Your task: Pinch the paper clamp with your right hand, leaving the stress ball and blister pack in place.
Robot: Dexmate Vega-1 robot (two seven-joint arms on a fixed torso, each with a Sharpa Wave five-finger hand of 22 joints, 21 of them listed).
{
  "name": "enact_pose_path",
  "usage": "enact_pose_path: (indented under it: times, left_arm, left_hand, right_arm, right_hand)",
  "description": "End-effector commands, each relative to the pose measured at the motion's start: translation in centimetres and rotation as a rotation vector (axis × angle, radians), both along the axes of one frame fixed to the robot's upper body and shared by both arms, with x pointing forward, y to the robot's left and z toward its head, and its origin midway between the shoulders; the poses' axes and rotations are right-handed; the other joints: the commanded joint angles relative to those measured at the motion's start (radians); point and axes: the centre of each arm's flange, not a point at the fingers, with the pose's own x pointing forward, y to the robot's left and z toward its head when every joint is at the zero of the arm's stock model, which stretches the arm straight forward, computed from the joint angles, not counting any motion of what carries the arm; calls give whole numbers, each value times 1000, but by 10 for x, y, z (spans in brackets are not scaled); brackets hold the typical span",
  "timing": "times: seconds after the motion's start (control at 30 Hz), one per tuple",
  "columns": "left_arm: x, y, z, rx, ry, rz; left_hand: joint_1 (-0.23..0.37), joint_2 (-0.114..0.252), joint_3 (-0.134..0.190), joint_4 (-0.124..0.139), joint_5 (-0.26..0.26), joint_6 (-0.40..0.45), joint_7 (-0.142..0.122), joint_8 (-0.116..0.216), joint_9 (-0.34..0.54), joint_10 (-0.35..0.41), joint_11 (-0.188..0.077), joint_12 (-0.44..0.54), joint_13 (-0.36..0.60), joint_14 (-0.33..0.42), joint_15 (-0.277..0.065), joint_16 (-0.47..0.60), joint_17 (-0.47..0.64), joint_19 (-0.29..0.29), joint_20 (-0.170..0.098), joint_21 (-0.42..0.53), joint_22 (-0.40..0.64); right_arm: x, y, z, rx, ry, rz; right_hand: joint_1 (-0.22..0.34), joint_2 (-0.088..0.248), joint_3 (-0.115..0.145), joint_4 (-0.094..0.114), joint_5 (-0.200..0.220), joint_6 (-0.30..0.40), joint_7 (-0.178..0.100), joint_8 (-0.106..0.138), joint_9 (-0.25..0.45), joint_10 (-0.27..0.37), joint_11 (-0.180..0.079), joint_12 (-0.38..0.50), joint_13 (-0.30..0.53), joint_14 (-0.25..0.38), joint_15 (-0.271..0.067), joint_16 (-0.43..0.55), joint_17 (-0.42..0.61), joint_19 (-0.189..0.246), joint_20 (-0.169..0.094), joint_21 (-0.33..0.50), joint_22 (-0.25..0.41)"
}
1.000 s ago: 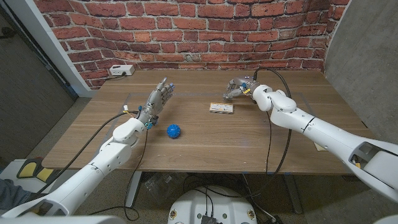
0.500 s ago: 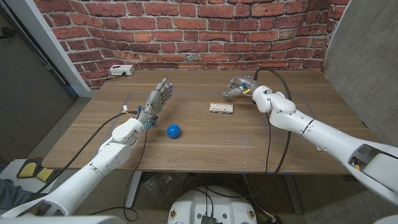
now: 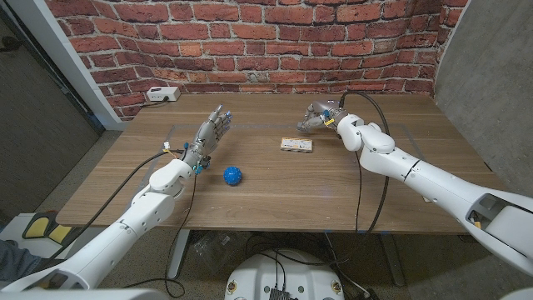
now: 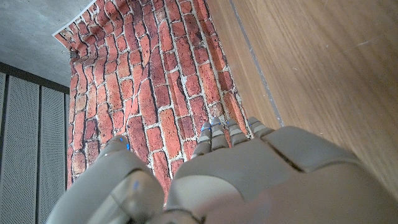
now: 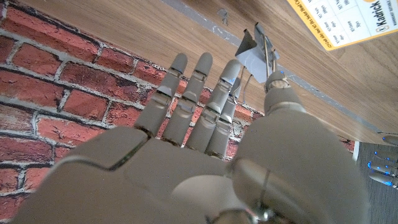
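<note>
A small grey paper clamp (image 5: 254, 48) with wire handles is held above the wooden table (image 3: 275, 187) by the brick wall. My right hand (image 3: 316, 117) curls over it. Its thumb and a fingertip (image 5: 234, 68) pinch the wire handles between them. In the head view the hand hides the clamp. The blister pack (image 3: 297, 145), a yellow and white card (image 5: 339, 23), lies flat just in front of that hand. A blue spiky stress ball (image 3: 232, 175) sits near the table's middle. My left hand (image 3: 212, 129) hovers behind and left of the ball, fingers apart, holding nothing.
A white power strip (image 3: 161, 94) lies at the table's far left corner against the brick wall (image 3: 250, 42). A thin tape line (image 5: 205, 17) runs across the tabletop near the clamp. Cables trail along both arms.
My right hand has closed further on the clamp. The left hand, the ball and the blister pack have not moved.
</note>
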Motion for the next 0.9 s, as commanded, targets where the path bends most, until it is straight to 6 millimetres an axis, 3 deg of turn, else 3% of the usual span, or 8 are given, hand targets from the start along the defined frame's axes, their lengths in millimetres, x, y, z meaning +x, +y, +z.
enact_pose_path:
  times: [0.03, 0.43, 0.7, 0.77, 0.87, 0.9]
  left_arm:
    - [-1, 0, 0, -6, -4, -1]
    - [-3, 0, 0, -1, -5, 1]
    - [-4, 0, 1, 3, -7, 3]
    - [-4, -1, 2, 5, -8, 2]
    - [-4, -1, 2, 5, -9, 2]
    - [-5, -1, 2, 5, -9, 2]
  left_hand:
    - [4, 0, -5, 2, -1, 6, -3, -1, 5, 8, 0, 1, 6, 9, 4, 2, 5, -2, 1, -5, 3]
    - [6, 2, -6, 2, -1, 7, -2, -1, 5, 9, 0, 2, 6, 11, 4, 2, 5, -1, 1, -6, 4]
    - [7, 4, -7, 2, -2, 7, -3, -2, 5, 9, 0, 1, 6, 11, 3, 2, 5, -1, 1, -7, 4]
    - [8, 4, -7, 2, -2, 7, -3, -2, 5, 10, -1, 2, 6, 11, 3, 2, 5, -1, 0, -7, 4]
    - [8, 4, -8, 2, -2, 7, -3, -2, 5, 9, 0, 1, 6, 11, 4, 2, 5, -1, 0, -8, 4]
    - [9, 5, -8, 2, -2, 7, -3, -2, 5, 9, 0, 1, 6, 10, 4, 2, 5, -1, 1, -8, 4]
  right_arm:
    - [-4, 3, 2, -36, -2, -8]
    - [-4, 4, 1, -56, -12, -4]
    - [-4, 4, 0, -62, 1, 9]
    - [-3, 3, 0, -50, 5, 25]
    - [-4, 1, 0, -39, -2, 42]
    - [-4, 1, 0, -38, -6, 44]
  right_hand:
    - [18, 30, 13, 8, -3, 223, -120, 9, 3, 20, -1, -2, 4, 10, -47, -3, 0, -7, 0, -7, 4]
    - [43, 68, 46, 3, -9, 238, -116, 20, 21, 31, 2, -2, 21, 4, -75, -11, 4, -28, 6, -19, 4]
    - [51, 72, 58, -3, -5, 241, -115, 31, 33, 29, 5, -2, 29, -1, -80, -14, 5, -35, 1, -23, 4]
    - [58, 70, 65, -10, -1, 243, -114, 36, 38, 30, 5, -2, 33, 0, -83, -13, 5, -36, -1, -25, 4]
    - [63, 55, 99, -21, 34, 257, -110, 71, 64, 55, 9, 10, 55, 14, -85, -4, 15, -36, -3, -28, 2]
    - [63, 56, 101, -21, 36, 257, -110, 72, 65, 57, 9, 11, 56, 15, -85, -4, 15, -35, -3, -28, 2]
